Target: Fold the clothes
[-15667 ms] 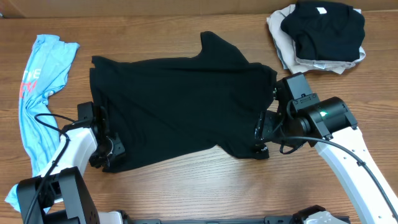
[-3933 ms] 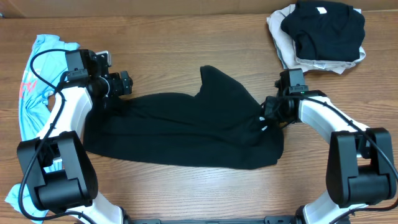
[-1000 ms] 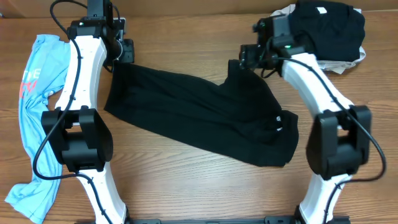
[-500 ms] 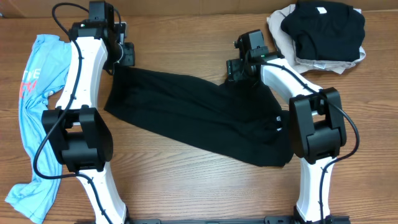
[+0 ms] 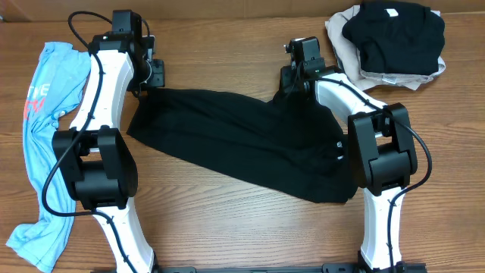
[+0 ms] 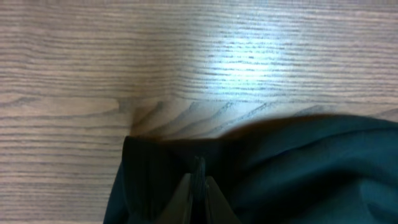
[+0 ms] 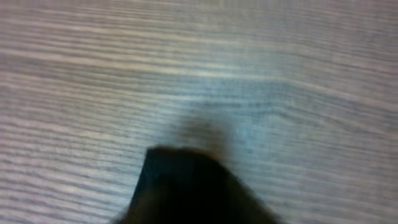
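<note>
There's the left gripper pinching a corner of the black T-shirt on the tabletop; the right gripper, can't tell.

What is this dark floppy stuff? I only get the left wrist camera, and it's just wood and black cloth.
Observer: It's a black T-shirt, lying in a long slanted band across the table.
Operator: Where's the other arm?
Observer: The right gripper is at the shirt's far edge, toward the right arm's side.
Operator: Any more clothes?
Observer: A stack of folded clothes, black on top, sits in the far right corner.
</note>
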Motion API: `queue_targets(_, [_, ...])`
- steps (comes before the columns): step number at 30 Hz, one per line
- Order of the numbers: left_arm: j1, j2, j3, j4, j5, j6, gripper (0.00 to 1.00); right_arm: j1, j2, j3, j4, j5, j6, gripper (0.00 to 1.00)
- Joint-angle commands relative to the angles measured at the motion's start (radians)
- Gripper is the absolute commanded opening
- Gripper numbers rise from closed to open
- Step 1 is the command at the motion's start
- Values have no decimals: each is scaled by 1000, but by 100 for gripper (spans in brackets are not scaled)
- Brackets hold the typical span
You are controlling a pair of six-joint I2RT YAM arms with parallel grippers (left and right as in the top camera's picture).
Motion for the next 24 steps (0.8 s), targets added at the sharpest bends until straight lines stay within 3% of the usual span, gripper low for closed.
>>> queue_targets(1, [10, -13, -8, 14, -10, -14, 6, 2, 13, 28, 3, 17, 10, 7])
queue_targets(4, [11, -13, -8, 28, -14, -13, 5, 2, 4, 71, -50, 19, 10, 4])
queue_targets(14, [14, -13, -8, 45, -127, -13, 4, -4, -92, 356, -570, 3, 78, 4])
queue_targets(24, [28, -13, -8, 11, -140, 8, 4, -2, -164, 380, -978, -195, 179, 4])
